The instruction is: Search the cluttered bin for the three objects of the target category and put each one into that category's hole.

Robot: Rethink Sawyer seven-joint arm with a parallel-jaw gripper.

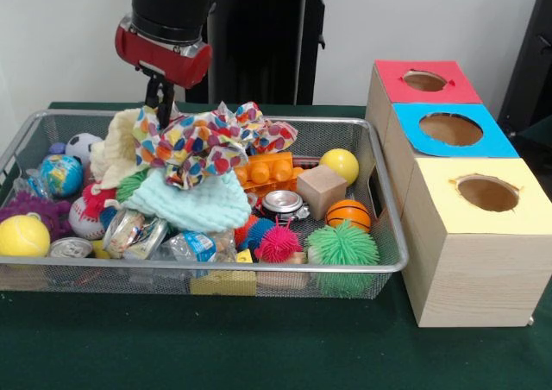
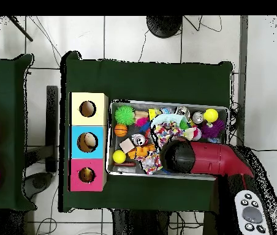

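The pincer (image 1: 161, 97) is at the dotted cloth (image 1: 211, 140) heaped in the bin (image 1: 379, 191), its grip impossible to tell, so the search step seems underway; next it likely must lift that cloth aside.

End effector (image 1: 161, 97) over polka-dot cloth (image 1: 211, 140) (fingers hidden); wire bin (image 1: 390, 235) cluttered

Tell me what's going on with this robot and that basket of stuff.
The red and black arm is reaching down into the wire bin, its gripper at the polka-dot cloth heaped on top of balls, cans and blocks. Whether it has hold of the cloth is impossible to tell. Beside the bin stand three boxes with holes, topped red, blue and yellow; nothing is visibly in transit to them.
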